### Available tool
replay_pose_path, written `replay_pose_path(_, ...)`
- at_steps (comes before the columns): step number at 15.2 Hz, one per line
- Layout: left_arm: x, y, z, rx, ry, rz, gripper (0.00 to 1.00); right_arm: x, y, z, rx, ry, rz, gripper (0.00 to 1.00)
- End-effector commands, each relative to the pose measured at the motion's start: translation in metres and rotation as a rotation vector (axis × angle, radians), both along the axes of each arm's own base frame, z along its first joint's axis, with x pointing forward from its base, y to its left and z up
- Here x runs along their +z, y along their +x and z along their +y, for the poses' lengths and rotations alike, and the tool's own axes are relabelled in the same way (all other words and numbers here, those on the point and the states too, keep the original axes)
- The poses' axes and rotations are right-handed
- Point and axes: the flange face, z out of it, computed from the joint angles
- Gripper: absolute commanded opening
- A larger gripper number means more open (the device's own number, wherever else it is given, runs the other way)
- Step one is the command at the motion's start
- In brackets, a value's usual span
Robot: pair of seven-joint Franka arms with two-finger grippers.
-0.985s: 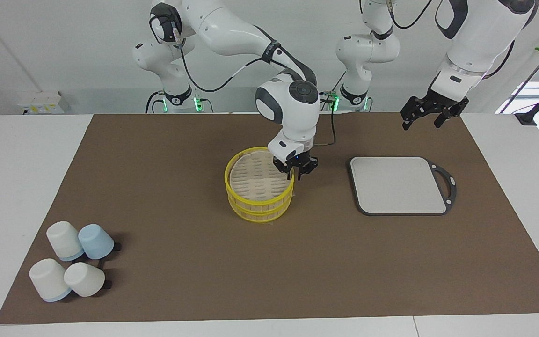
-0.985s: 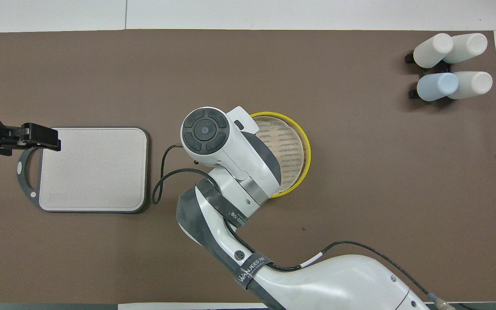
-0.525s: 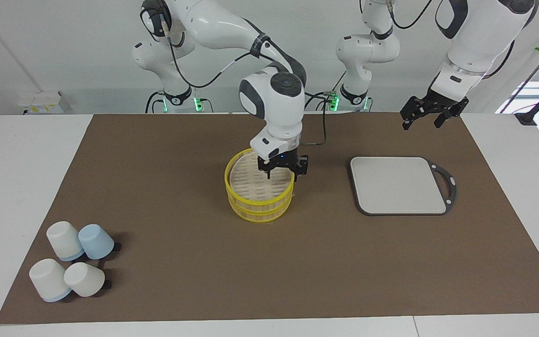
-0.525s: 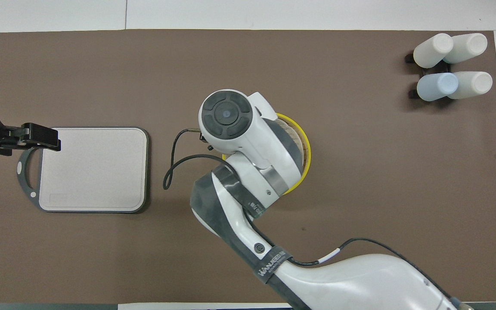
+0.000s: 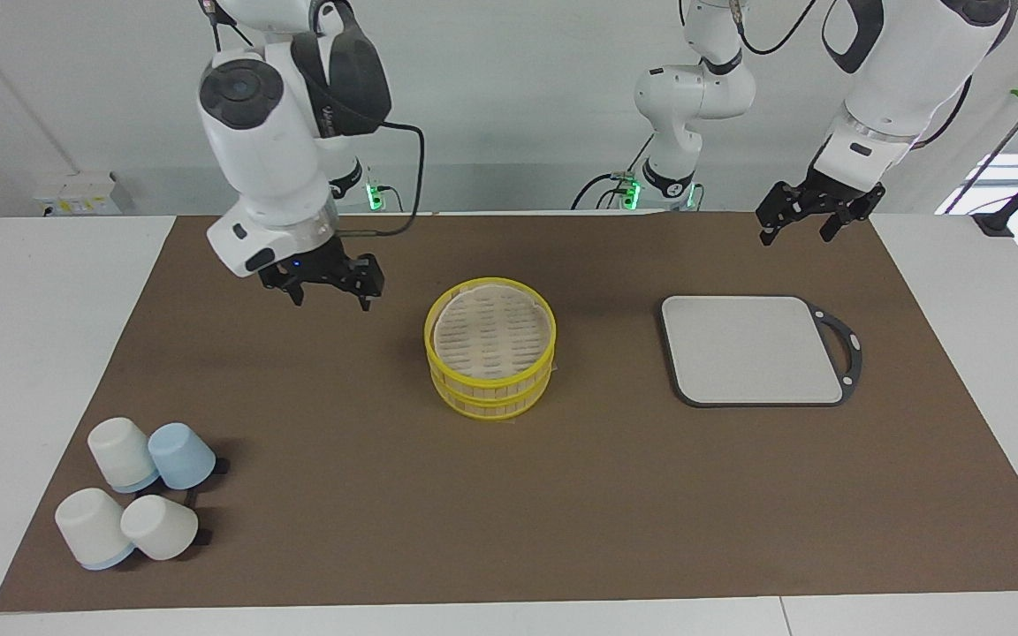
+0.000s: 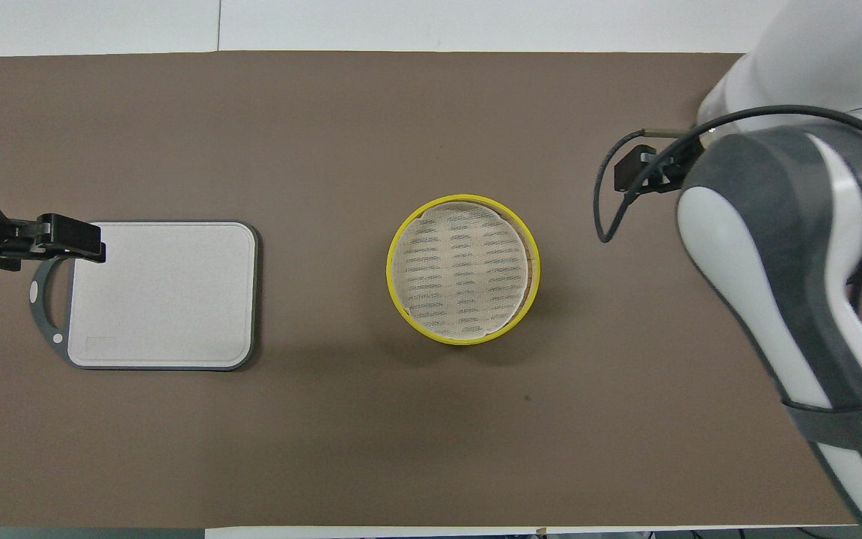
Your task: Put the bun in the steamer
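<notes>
The right hand (image 5: 329,284) has left the steamer (image 5: 490,348) and now hangs over bare mat toward the right arm's end of the counter (image 5: 49,291), fingers spread wide, carrying nothing. Half a second ago it sat low over the steamer's rim; now the basket stands fully uncovered in both views. I cannot find the bun on the steamer's pale liner or anywhere else on the counter, so I cannot say where it lies. My reading: the drop is made, though unconfirmed. The left hand (image 5: 814,215) waits over the mat near the grey board (image 5: 752,349), fingers apart, empty. The cups (image 5: 133,503) sit untouched.
</notes>
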Motion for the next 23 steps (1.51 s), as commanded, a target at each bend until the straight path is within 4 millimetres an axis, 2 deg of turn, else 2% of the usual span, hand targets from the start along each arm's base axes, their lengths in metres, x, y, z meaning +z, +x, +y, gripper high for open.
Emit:
replay_pose_path(1, 0.004, -0.002, 0.003, -0.008, -0.012, -0.007, 1.00, 0.024, -0.024, -0.057, 0.042, 0.049, 0.034, 1.00)
replay_pose_path(4, 0.004, -0.002, 0.003, -0.008, -0.010, -0.007, 1.00, 0.039, -0.041, -0.088, 0.077, 0.059, 0.067, 1.00)
replay_pose_path(7, 0.005, -0.001, 0.003, -0.006, -0.010, -0.010, 1.00, 0.049, -0.056, -0.096, 0.071, 0.060, 0.076, 1.00)
replay_pose_path(10, 0.005, -0.001, 0.003, -0.006, -0.010, -0.010, 1.00, 0.046, -0.080, -0.092, 0.075, 0.062, 0.077, 1.00)
replay_pose_path(13, 0.004, -0.001, 0.003, -0.006, -0.012, -0.008, 1.00, 0.038, -0.078, -0.094, 0.087, 0.063, 0.036, 1.00)
replay_pose_path(15, 0.004, -0.001, 0.003, -0.005, -0.010, -0.008, 1.00, 0.036, -0.084, -0.113, 0.052, 0.067, 0.061, 1.00)
replay_pose_path(17, 0.004, -0.001, 0.003, -0.006, -0.012, -0.007, 1.00, 0.034, -0.086, -0.118, 0.047, 0.070, 0.059, 1.00)
replay_pose_path(23, 0.004, -0.001, 0.003, -0.006, -0.012, -0.010, 1.00, 0.038, -0.076, -0.113, 0.059, 0.055, -0.003, 1.00)
